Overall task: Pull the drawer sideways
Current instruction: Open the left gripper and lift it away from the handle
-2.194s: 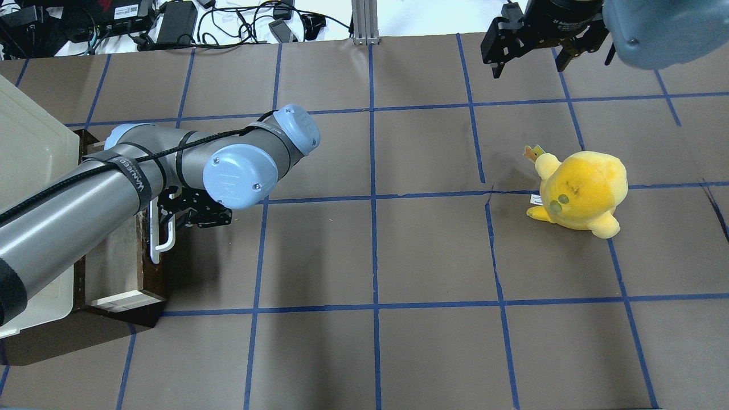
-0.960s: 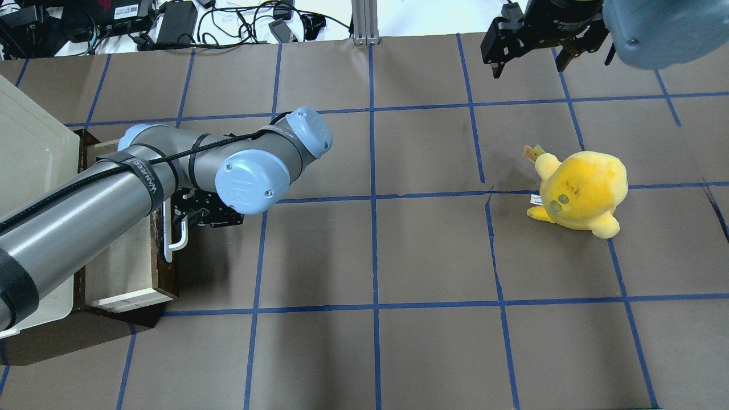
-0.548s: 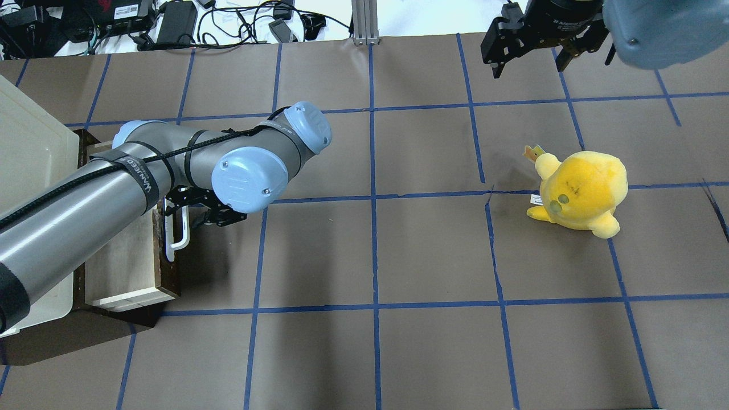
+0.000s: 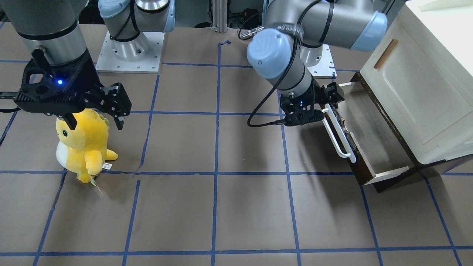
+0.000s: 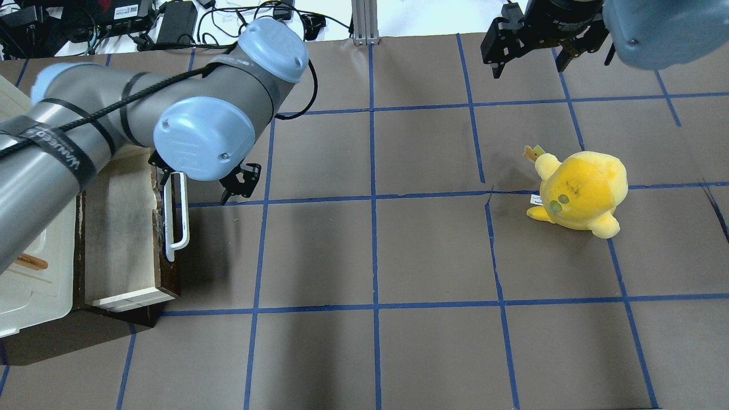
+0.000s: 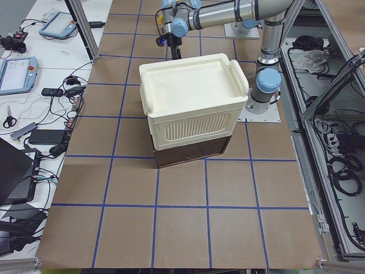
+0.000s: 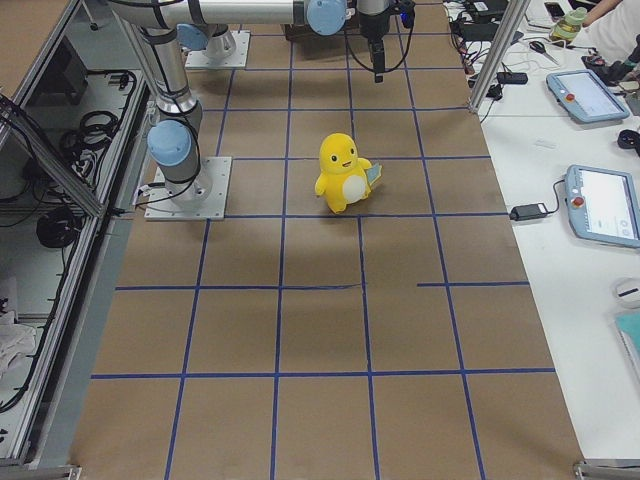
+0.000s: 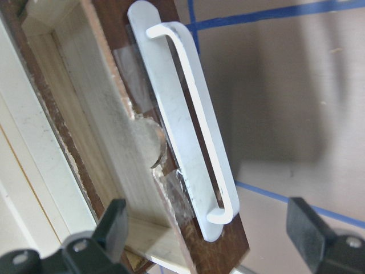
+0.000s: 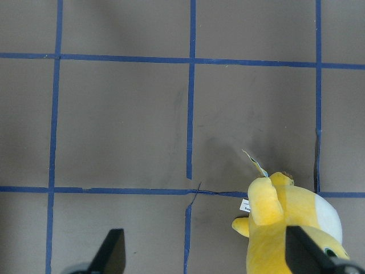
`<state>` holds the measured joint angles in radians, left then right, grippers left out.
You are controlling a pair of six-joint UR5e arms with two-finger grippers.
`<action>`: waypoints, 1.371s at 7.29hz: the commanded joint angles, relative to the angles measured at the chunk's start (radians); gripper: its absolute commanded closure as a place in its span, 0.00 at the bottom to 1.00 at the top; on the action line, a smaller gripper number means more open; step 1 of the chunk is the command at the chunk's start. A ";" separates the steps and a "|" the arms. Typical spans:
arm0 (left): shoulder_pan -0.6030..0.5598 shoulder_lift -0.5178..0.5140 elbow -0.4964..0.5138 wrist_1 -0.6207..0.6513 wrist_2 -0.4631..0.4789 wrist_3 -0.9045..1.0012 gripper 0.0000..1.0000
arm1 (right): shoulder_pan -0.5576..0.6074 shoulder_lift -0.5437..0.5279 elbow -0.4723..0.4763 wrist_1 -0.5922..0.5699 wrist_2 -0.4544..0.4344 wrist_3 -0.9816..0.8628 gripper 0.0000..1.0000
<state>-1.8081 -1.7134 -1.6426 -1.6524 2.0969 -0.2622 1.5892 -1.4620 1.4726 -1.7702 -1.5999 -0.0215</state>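
Left gripper [image 8: 208, 231]: fingers spread wide and pinching nothing. It hangs over the drawer front, and the wrist view looks down on the handle from a gap.
Handle [image 8: 201, 117]: long white bar lying between the two fingertips in the wrist view. It looks apart from both; in the front-facing view the gripper sits just beside the bar's far end.
Drawer [image 4: 369, 129]: directly under and beside the left gripper. It is drawn well out of its housing, with the pale inner floor and walls exposed and empty, and the top edge of the dark front is chipped.
Cabinet [image 4: 417, 92]: cream-white body behind the drawer, on the far side from the gripper.
Done: the pull looks complete, since most of the drawer's length stands clear of the cabinet.
Left: probably only moving the left arm away. Whether more travel is wanted cannot be told.
Right gripper [image 5: 528, 57]: well apart across the table, fingers parted and empty.
Plush toy [image 5: 581, 191]: yellow, standing on the table near the right gripper, untouched.
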 commanded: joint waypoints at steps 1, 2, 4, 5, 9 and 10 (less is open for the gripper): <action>0.009 0.150 0.046 -0.035 -0.188 0.021 0.00 | 0.000 0.000 0.000 0.000 0.002 0.000 0.00; 0.047 0.194 0.062 -0.050 -0.283 0.021 0.00 | 0.000 0.000 0.000 0.000 0.002 0.000 0.00; 0.120 0.239 0.070 -0.049 -0.417 0.027 0.00 | 0.000 0.000 0.000 0.000 0.000 0.000 0.00; 0.157 0.233 0.064 -0.041 -0.463 0.084 0.00 | 0.000 0.000 0.000 0.000 0.000 0.000 0.00; 0.297 0.181 0.087 0.088 -0.597 0.161 0.00 | 0.000 0.000 0.000 0.000 0.000 0.000 0.00; 0.294 0.161 0.104 0.083 -0.588 0.161 0.00 | 0.000 0.000 0.000 0.000 0.002 0.000 0.00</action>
<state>-1.5159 -1.5285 -1.5543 -1.5727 1.5110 -0.1002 1.5892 -1.4619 1.4727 -1.7702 -1.5993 -0.0215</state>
